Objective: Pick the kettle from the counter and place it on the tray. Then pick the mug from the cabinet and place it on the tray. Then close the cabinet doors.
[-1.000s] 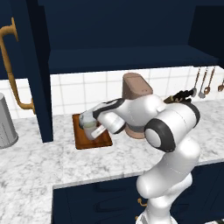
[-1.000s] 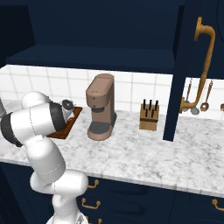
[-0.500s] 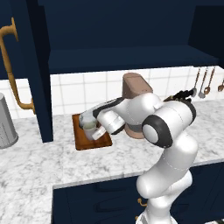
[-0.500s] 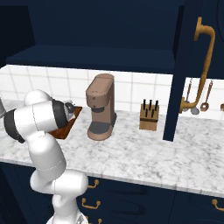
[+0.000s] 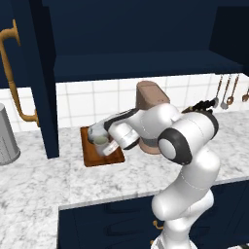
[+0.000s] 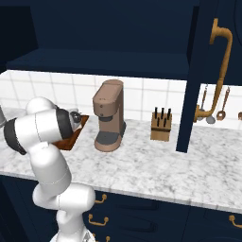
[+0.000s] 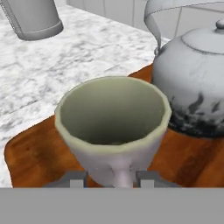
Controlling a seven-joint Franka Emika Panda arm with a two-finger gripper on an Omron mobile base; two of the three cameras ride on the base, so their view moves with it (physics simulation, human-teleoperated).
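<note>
The pale grey-green mug (image 7: 113, 113) stands upright on the reddish-brown tray (image 7: 39, 148), right beside the silvery kettle (image 7: 197, 74), which also rests on the tray. My gripper (image 7: 111, 178) is open, its fingertips on either side of the mug's handle with a small gap on each side. In the left base view the mug (image 5: 100, 141) sits at my gripper (image 5: 108, 145) over the tray (image 5: 104, 158) on the marbled counter (image 5: 48, 180). In the right base view my arm hides most of the tray (image 6: 71, 137), and the kettle (image 6: 74, 116) peeks out. The cabinet (image 5: 136, 65) is open, its doors (image 5: 41, 97) (image 6: 194, 94) swung out.
A brown coffee machine (image 5: 151, 97) stands just right of the tray, close to my forearm. A knife block (image 6: 160, 126) sits further right, with utensils (image 6: 208, 104) hanging on the wall. A ribbed grey canister (image 5: 7, 136) stands at the far left. The open doors reach out over the counter.
The mug has stayed on the tray while my jaws have parted from its handle. The arm's elbow has shifted slightly.
</note>
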